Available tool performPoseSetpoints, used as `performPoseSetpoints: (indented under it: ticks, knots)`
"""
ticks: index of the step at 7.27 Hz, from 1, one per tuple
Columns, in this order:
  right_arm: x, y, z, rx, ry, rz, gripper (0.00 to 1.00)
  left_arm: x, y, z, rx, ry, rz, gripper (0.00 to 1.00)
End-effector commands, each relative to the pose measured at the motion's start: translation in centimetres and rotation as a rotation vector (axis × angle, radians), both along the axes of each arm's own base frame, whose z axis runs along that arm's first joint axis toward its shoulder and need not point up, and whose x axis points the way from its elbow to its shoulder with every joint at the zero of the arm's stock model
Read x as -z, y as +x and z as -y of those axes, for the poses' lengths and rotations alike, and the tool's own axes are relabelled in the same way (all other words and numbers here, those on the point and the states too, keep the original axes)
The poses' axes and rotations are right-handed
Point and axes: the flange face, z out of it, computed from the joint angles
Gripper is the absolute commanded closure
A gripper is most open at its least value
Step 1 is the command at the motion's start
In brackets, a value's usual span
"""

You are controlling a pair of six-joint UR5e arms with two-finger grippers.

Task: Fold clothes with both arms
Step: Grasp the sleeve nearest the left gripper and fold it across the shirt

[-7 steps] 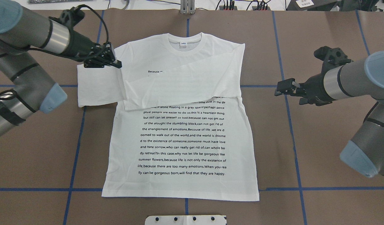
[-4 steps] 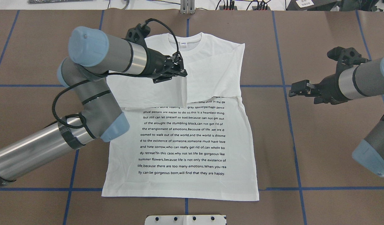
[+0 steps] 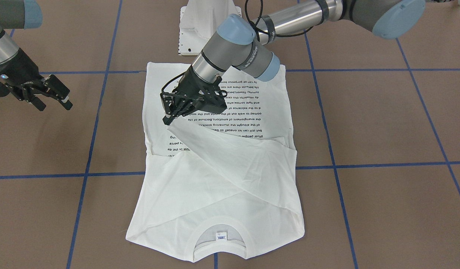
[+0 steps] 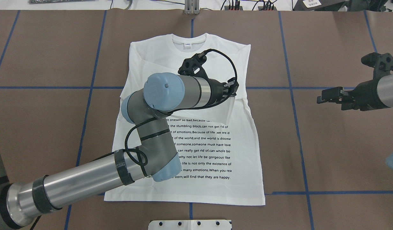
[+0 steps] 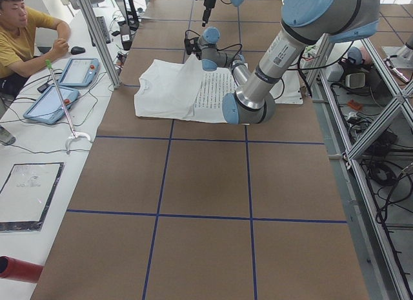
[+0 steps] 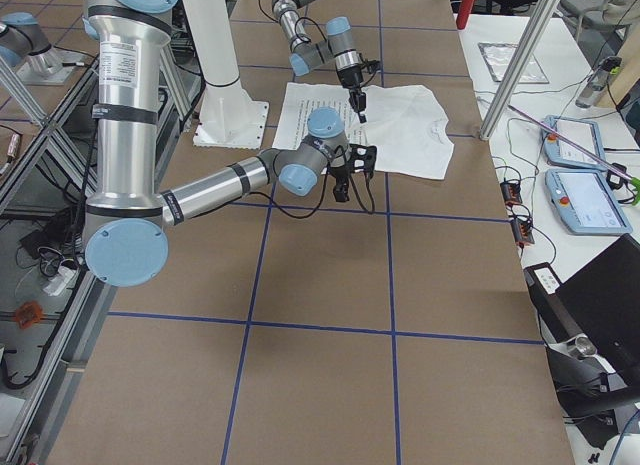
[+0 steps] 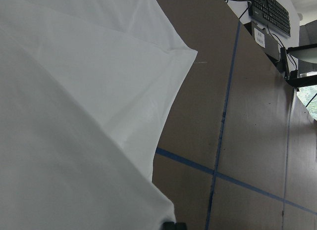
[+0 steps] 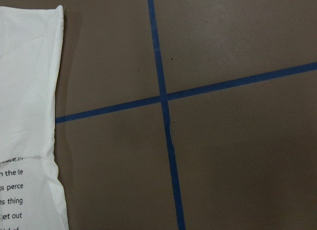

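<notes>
The clothes, one white long-sleeved T-shirt point(image 4: 247, 159), lie flat on the brown table, printed text up and collar point(image 4: 188, 41) at the far side. My left gripper point(image 4: 232, 92) is shut on the end of one sleeve point(image 3: 200, 144) and holds it raised above the shirt's right half, so the sleeve runs slantwise across the chest. The other sleeve lies folded across the chest beneath it. The left arm hides much of the text from overhead. My right gripper point(image 4: 321, 96) hovers open and empty over bare table, right of the shirt point(image 8: 25, 91).
The white pedestal base plate point(image 4: 190, 224) sits just past the shirt's hem, on the robot's side. Blue tape lines point(image 4: 298, 134) grid the table. A person point(image 5: 26, 35) sits at a side desk with tablets. An aluminium post point(image 6: 520, 60) stands at the far edge.
The left arm swept rightward, carrying the sleeve from the shirt's left side across the chest to its right side. The right arm drew back further to the right.
</notes>
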Motion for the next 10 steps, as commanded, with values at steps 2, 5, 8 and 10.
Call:
performPoseSetpoints:
  ticks: [2, 5, 8, 10]
  knots:
    - [-1.0, 0.4, -0.1, -0.001, -0.01, -0.002, 0.0, 0.9, 4.2, -2.1, 0.016, -0.004, 0.024, 1.0]
    - [-1.4, 0.3, 0.1, -0.004, -0.015, -0.009, 0.0, 2.0, 5.9, -2.2, 0.024, -0.007, 0.028, 0.98]
    - [-2.0, 0.1, 0.2, -0.004, -0.023, -0.016, 0.0, 2.4, 6.2, -2.1, 0.025, -0.007, 0.026, 0.38]
    - [-1.7, -0.3, 0.7, -0.023, -0.036, -0.008, 0.0, 2.9, 5.8, -2.0, 0.026, -0.012, 0.019, 0.27]
